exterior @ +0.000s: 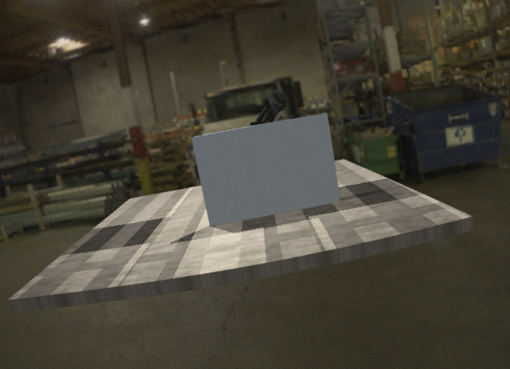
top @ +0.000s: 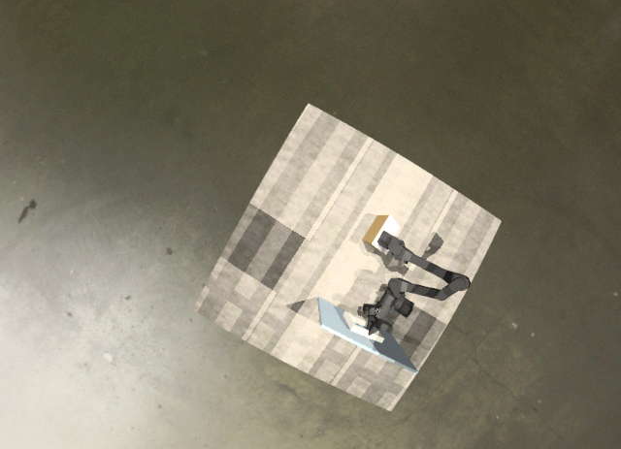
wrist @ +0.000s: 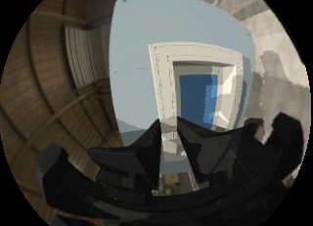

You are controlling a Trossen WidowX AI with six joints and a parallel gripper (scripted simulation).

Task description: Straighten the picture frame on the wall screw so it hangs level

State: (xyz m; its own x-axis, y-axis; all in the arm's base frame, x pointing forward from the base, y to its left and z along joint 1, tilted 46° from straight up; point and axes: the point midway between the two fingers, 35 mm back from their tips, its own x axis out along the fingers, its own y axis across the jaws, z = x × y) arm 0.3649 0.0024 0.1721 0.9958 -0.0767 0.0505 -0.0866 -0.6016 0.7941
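From my remote seat I see the striped surface [top: 280, 174] [exterior: 230, 274] at the room's centre; the blue bin [exterior: 453, 130] sits at two o'clock in the exterior view; my pincer [top: 370, 329] [wrist: 167, 120] grips the picture frame [top: 357, 325] [wrist: 163, 84], before the upright pale-blue panel [top: 335, 320] [exterior: 268, 171] [wrist: 134, 50].

Blue dumpster [exterior: 432, 151] beside a green bin [exterior: 375, 153].

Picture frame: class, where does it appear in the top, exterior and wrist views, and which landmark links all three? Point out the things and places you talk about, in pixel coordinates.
Top: the picture frame [top: 352, 322] [wrist: 162, 84] is below and right of centre, partly covered by the arm.
Exterior: not visible; the panel's back faces us.
Wrist: right of centre, its lower part behind the fingers.
Shared landmark: the pale blue wall panel [top: 332, 318] [exterior: 268, 171] [wrist: 134, 40].
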